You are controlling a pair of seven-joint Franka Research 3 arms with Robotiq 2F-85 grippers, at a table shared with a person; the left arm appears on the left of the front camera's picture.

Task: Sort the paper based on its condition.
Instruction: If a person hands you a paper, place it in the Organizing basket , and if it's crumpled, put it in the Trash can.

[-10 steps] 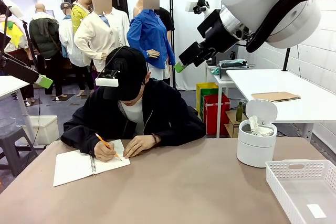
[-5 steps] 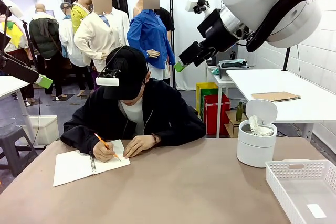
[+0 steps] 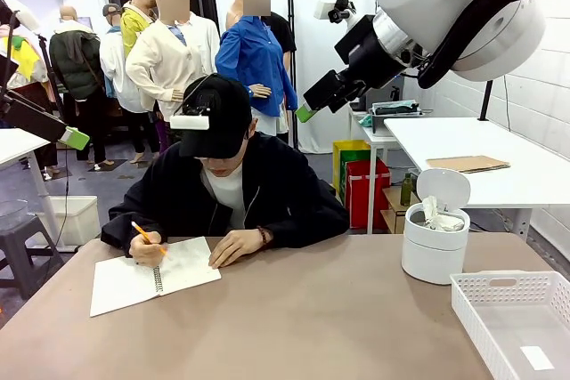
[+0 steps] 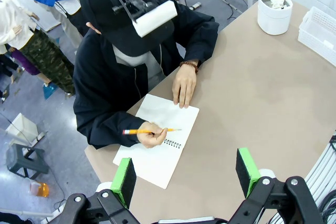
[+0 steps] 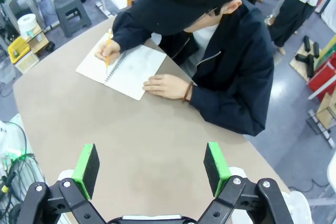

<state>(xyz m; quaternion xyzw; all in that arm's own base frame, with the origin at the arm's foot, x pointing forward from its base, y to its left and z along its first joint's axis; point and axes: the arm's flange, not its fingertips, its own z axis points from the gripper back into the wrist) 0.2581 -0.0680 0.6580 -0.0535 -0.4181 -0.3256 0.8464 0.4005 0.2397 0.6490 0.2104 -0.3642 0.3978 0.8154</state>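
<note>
Waiting suits both arms: each set of jaws stands released, high above the bench. Person writes in the notebook (image 3: 151,278). Crumpled paper (image 3: 434,213) sits in the bin (image 3: 434,251), right of the notebook; tray (image 3: 499,289) beside it.

No text, label, brand, number or sign can be read anywhere

You're looking at a lab or test space. White robot arms (image 3: 463,6) hang over a brown worktop (image 3: 312,318). More white tables (image 3: 499,166) and storage crates (image 3: 361,180) stand on the bare floor behind.
</note>
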